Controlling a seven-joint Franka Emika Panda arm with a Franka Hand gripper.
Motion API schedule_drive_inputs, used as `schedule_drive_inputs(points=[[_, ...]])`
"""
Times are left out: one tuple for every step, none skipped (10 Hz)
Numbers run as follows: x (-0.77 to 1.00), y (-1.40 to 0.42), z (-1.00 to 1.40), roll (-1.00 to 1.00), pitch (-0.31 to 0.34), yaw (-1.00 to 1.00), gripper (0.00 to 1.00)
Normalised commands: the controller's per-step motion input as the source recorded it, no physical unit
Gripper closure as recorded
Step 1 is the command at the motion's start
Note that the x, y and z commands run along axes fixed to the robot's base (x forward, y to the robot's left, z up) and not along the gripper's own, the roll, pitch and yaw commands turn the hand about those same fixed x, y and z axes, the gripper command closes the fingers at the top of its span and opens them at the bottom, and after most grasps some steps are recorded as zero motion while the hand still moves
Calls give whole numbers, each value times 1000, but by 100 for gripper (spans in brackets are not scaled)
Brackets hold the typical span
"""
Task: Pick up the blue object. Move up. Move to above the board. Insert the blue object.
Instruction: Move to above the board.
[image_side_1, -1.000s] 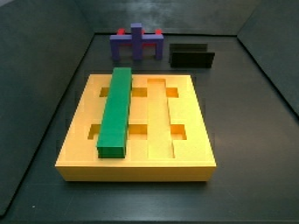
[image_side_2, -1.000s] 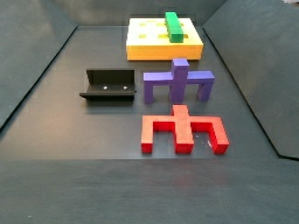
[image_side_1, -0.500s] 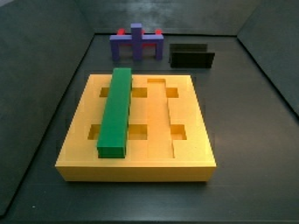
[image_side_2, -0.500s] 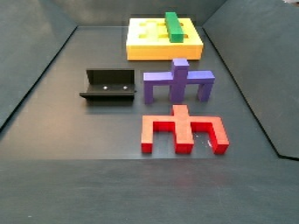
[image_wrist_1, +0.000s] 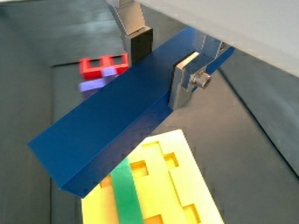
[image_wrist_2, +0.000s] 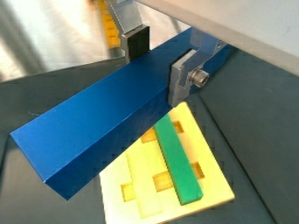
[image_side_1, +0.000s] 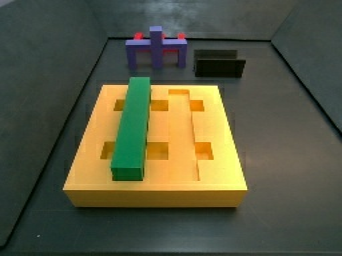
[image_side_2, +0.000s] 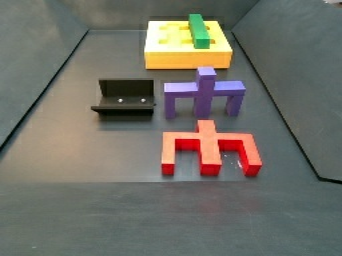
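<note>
In both wrist views my gripper (image_wrist_1: 162, 61) (image_wrist_2: 160, 59) is shut on the blue object (image_wrist_1: 111, 131) (image_wrist_2: 93, 131), a long dark-blue bar held level in the air, one silver finger (image_wrist_1: 186, 79) (image_wrist_2: 184, 74) on each long side. Below it lies the board (image_wrist_1: 193, 188) (image_wrist_2: 135, 191), a thick yellow block with grooves and square cut-outs. A green bar (image_wrist_1: 122, 197) (image_wrist_2: 181, 166) lies in one groove. Both side views show the board (image_side_1: 154, 195) (image_side_2: 187, 60) with the green bar (image_side_1: 131, 125) (image_side_2: 199, 30), but neither the gripper nor the blue object.
A purple stand stands beyond the board's end. The black fixture (image_side_1: 219, 65) (image_side_2: 122, 98) stands beside it. A red forked piece (image_side_2: 207, 148) (image_wrist_1: 105, 64) lies flat on the dark floor. Dark walls ring the floor.
</note>
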Motion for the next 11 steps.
schedule_drive_inputs(points=[[73, -49, 16, 54, 88, 1000, 100], [73, -39, 13, 59, 95, 1000, 100], [72, -37, 15, 66, 106, 1000, 100], [72, -36, 14, 70, 112, 1000, 100], [72, -35, 16, 82, 131, 1000, 100], [72, -35, 18, 91, 146, 1000, 100], [72, -34, 20, 107, 171, 1000, 100], [73, -34, 21, 117, 186, 1000, 100], [79, -36, 28, 152, 238, 1000, 100], [84, -37, 30, 173, 267, 1000, 100], [99, -40, 24, 204, 295, 853, 100]])
